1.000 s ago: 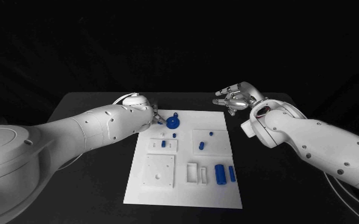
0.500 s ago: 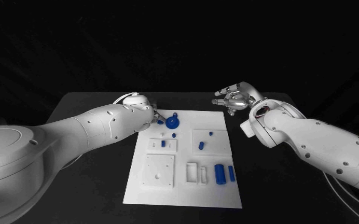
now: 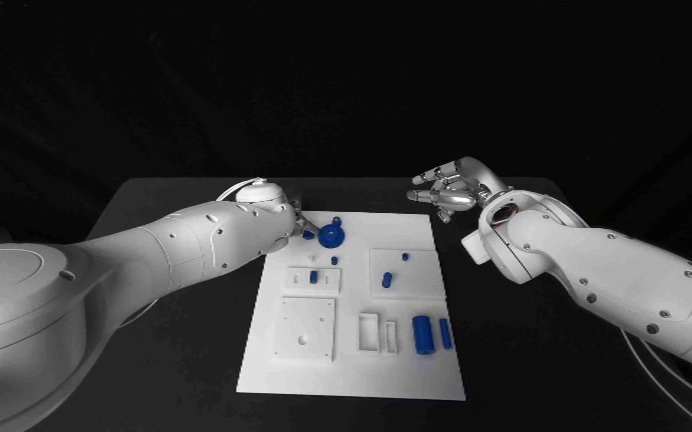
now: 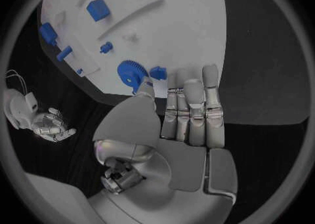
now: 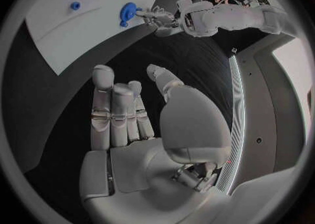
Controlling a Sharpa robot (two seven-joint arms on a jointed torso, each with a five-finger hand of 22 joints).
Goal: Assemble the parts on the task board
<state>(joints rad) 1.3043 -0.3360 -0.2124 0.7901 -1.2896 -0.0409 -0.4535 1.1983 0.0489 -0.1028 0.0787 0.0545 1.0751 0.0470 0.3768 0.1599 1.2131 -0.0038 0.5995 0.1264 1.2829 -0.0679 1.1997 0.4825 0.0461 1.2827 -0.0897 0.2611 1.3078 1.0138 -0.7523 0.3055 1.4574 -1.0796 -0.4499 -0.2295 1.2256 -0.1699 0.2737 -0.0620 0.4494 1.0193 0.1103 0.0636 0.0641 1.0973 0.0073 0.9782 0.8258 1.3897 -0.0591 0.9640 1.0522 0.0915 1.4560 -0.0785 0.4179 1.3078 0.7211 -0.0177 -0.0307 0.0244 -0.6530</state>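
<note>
- The left hand (image 3: pixel 283 214) is down at the far left corner of the task board (image 3: pixel 361 377), its fingers (image 4: pixel 190 106) stretched out flat and side by side, thumb reaching toward the blue gear (image 4: pixel 130 72).
- From the left wrist view, the thumb tip looks to be touching the gear's rim, and a small blue block (image 4: pixel 158 72) sits just beside the fingertips. Whether anything is truly pinched, I cannot tell.
- The right hand (image 3: pixel 451 187) hangs beyond the board's far right corner, well apart from every part, fingers loosely spread and holding nothing.
- The gear lies flat near the board's far edge, its round face up; a short stub (image 3: pixel 336 220) pokes out from it toward the far side, so its long line runs roughly away from the robot.
- Nearer the robot, 2 blue cylinders (image 3: pixel 423 334) lie side by side at the board's near right, long axes running near to far.
- To do this step well, I judge the thumb and fingers should close on opposite sides of the small blue block, keep it level, and lift straight up.
</note>
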